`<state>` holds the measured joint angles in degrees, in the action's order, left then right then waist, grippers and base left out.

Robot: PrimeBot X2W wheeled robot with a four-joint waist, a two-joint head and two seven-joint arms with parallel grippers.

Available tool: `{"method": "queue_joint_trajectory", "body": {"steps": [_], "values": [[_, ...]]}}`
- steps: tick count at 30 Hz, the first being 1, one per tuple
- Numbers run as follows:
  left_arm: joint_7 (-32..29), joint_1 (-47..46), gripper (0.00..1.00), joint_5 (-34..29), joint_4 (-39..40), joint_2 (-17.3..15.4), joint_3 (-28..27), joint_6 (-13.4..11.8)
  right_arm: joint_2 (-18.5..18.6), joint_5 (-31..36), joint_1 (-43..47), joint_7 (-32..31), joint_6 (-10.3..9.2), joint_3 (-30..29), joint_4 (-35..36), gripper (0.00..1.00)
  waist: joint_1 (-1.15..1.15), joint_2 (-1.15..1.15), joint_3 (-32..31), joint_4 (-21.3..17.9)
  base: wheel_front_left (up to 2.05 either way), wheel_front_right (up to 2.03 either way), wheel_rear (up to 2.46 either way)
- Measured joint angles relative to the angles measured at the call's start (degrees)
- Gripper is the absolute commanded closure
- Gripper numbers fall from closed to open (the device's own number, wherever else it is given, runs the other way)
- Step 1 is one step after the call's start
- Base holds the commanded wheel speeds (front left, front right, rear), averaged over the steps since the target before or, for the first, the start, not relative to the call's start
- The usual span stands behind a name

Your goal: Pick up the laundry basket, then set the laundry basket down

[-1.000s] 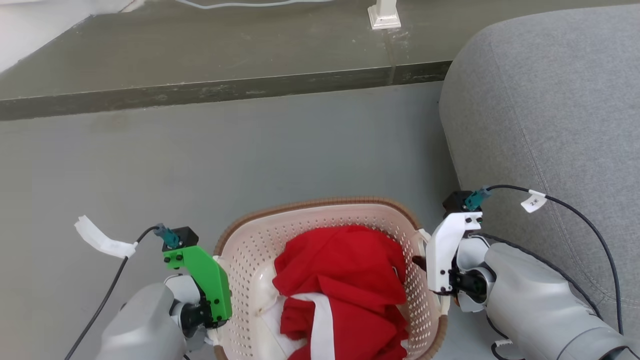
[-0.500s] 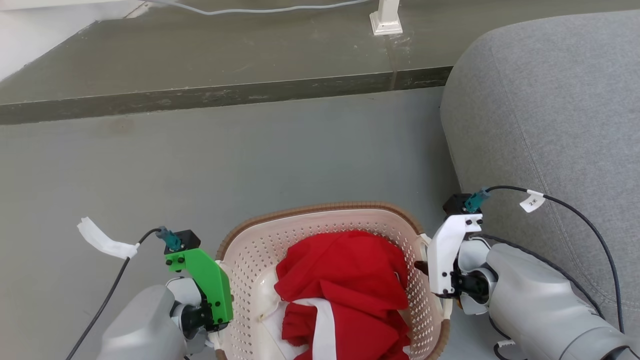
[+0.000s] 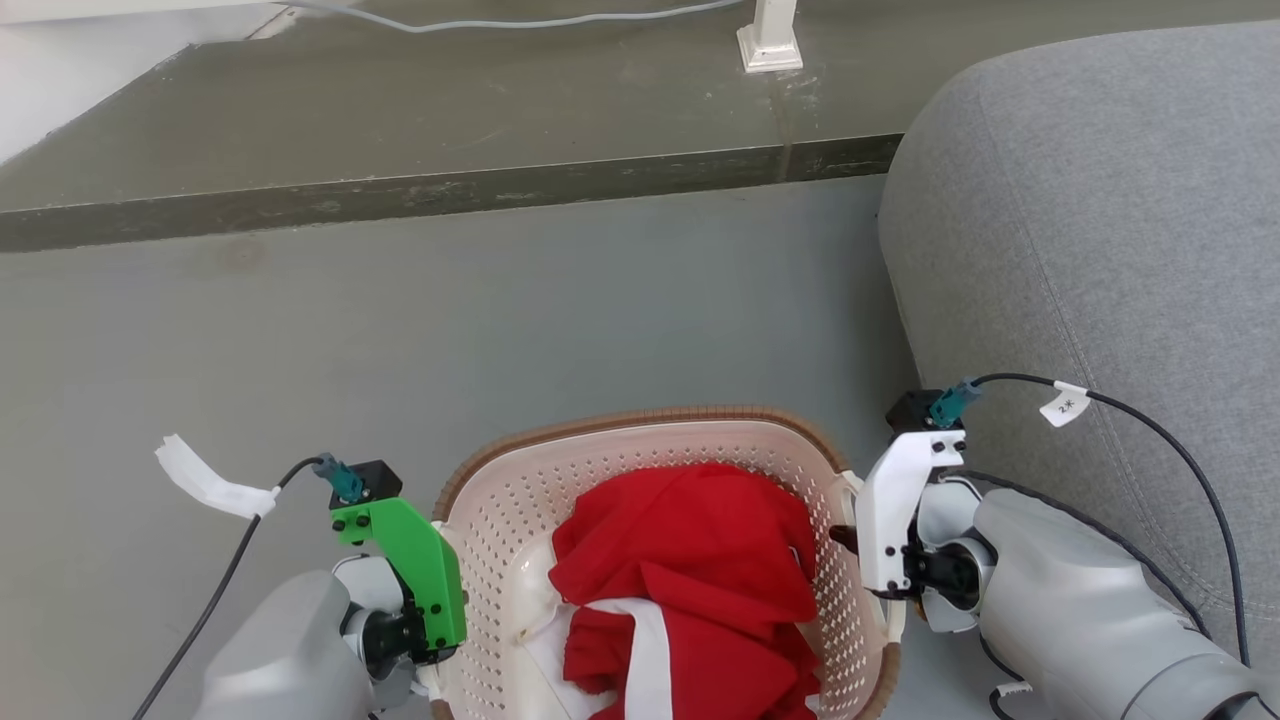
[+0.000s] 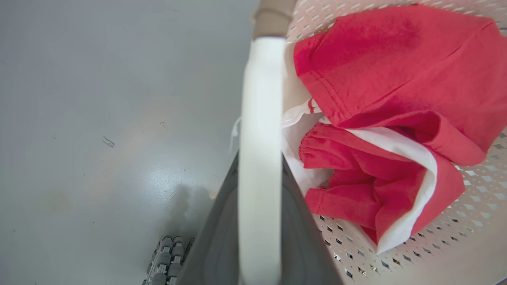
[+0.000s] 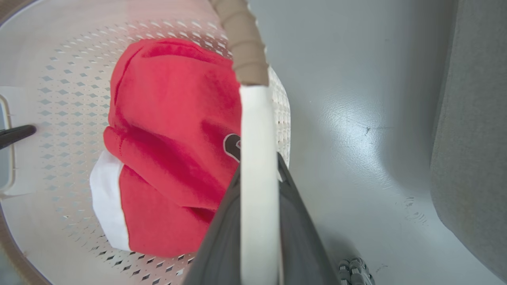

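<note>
Handles first: left gripper (image 4: 259,166) pinches the white left handle (image 4: 259,99), right gripper (image 5: 258,170) pinches the right handle (image 5: 255,118), fingers narrowed onto each. Between them hangs the laundry basket (image 3: 500,520), probably just off the grey floor (image 3: 500,320), with red clothing (image 3: 700,560) inside. Move both wrists level and together so that neither handle twists, and mind the grey sofa (image 3: 1100,250) beyond the right arm.

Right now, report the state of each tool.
Left tool: closed on the laundry basket's left white handle.
Right tool: closed on its right white handle.
</note>
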<state>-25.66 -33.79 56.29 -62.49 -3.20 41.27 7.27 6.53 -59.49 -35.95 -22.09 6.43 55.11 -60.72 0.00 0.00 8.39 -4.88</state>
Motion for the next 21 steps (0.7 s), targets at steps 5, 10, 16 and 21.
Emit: {"method": "queue_joint_trajectory", "body": {"steps": [5, 10, 16, 21], "values": [[0.1, 0.0, 1.00, 0.0, 0.0, -0.1, 0.4, -0.1, 0.1, -0.3, 0.0, 0.0, 0.00, 0.7, 0.1, 1.00, 0.00, 0.00, 0.1, -0.1, 0.00, 0.00, 0.00], [0.6, 0.0, 1.00, 0.2, 0.2, -0.2, 0.9, -0.2, 0.3, -0.6, -0.1, 0.1, 0.00, 1.0, 0.3, 1.00, 0.00, 0.00, 0.3, -0.2, 0.00, 0.00, 0.00], [2.4, -0.1, 1.00, 0.3, 0.8, -0.7, 0.9, -0.2, 0.6, -0.6, -1.5, 1.8, 0.00, 1.5, 1.0, 1.00, 0.00, 0.00, 1.8, -0.3, 0.00, 0.00, 0.00], [3.1, -0.3, 1.00, 0.3, 1.3, -1.0, 1.0, -0.2, 0.8, -0.6, -1.8, 3.1, 0.00, 1.7, 1.1, 1.00, 0.00, 0.00, 3.8, -0.3, 0.00, 0.00, 0.00]]}}
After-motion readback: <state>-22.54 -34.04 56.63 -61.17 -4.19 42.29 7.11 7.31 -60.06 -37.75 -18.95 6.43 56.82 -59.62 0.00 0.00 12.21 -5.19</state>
